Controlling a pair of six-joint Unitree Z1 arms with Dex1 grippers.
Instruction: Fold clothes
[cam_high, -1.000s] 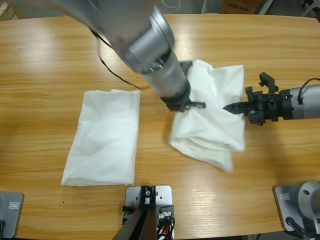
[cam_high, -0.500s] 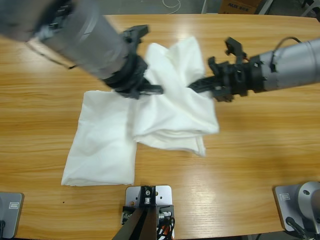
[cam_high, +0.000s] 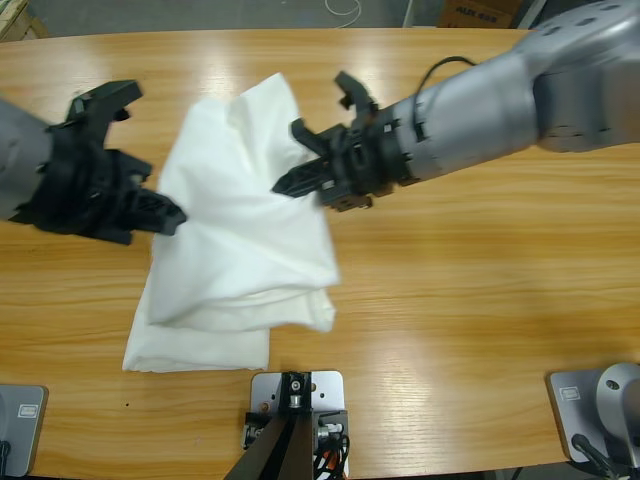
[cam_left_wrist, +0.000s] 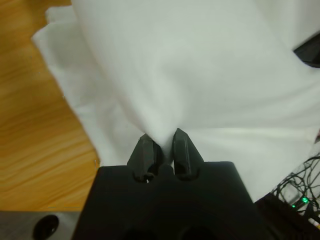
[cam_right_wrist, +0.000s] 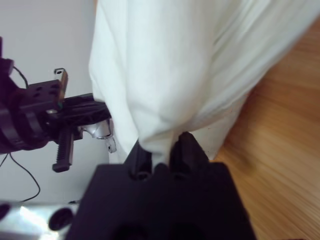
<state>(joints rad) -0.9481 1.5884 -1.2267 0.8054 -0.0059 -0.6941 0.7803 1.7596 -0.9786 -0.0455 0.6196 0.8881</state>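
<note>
A white T-shirt (cam_high: 245, 200) hangs bunched between both grippers, above the left half of the wooden table (cam_high: 480, 290). My left gripper (cam_high: 175, 215) is shut on its left edge; in the left wrist view its jaws (cam_left_wrist: 164, 145) pinch a fold of the cloth. My right gripper (cam_high: 283, 186) reaches in from the right and is shut on the shirt's upper right part, and the right wrist view shows fabric (cam_right_wrist: 165, 75) clamped at the jaws (cam_right_wrist: 160, 150). A second, folded white T-shirt (cam_high: 195, 345) lies flat on the table, mostly covered by the hanging one.
Bare wood stretches across the table's right half and along its back edge. Beyond the far edge I see a white cable (cam_high: 345, 10) and a cardboard box (cam_high: 480, 12). The left arm's gripper (cam_right_wrist: 75, 117) shows in the right wrist view.
Both arms have carried the held T-shirt leftward from the table's right-middle; it now hangs over the folded shirt. Both grippers stay shut on it.
</note>
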